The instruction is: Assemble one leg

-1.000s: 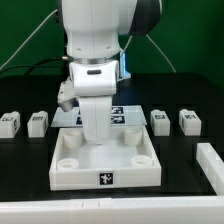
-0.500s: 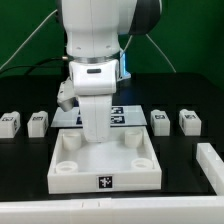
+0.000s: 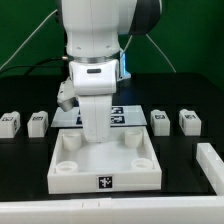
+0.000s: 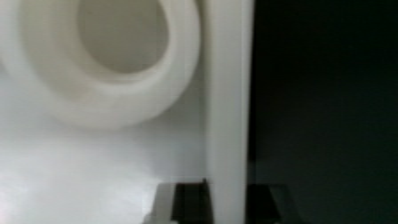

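- We find the panel [image 3: 105, 165] on the surface [image 3: 25, 160], with the marker board [image 3: 128, 117] just behind it.
- Two legs [image 3: 38, 122] lie side by side to the exterior view's left of it, two more legs [image 3: 160, 121] to the exterior view's right.

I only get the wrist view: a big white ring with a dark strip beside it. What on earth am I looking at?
Observer: That ring is a round corner socket in a large white square panel, which lies flat on a dark table.
Operator: And where is the robot's hand?
Observer: The gripper is down at the panel's far edge, near the middle of that edge.
Operator: Any other loose pieces around?
Observer: Four small white legs sit on the table, apart from the panel: two at the exterior view's left, two at its right.
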Motion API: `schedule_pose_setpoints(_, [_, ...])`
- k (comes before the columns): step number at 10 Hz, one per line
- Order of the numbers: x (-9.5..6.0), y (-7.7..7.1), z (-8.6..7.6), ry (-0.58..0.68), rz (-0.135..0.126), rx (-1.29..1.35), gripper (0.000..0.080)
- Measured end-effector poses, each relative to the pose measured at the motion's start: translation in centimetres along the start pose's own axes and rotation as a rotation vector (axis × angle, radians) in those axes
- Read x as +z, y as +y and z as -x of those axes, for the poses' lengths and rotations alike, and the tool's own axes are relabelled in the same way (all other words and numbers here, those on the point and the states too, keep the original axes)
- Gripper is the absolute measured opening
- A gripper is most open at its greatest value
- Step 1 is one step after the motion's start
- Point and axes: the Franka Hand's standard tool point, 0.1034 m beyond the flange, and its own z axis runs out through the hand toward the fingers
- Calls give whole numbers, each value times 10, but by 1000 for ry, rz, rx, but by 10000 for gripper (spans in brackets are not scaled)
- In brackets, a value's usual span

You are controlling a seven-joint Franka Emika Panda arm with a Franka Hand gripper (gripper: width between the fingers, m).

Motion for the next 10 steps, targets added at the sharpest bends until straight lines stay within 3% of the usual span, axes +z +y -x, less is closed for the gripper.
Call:
schedule_pose_setpoints(2, [-4, 24, -20, 12, 12, -12, 63])
schedule_pose_setpoints(5, [-2, 49, -59, 37, 28, 35, 63])
schedule_pose_setpoints(7, [-2, 52, -73, 34, -3, 44, 63])
schedule_pose_setpoints(10, [-3, 52, -73, 28, -22, 43, 64])
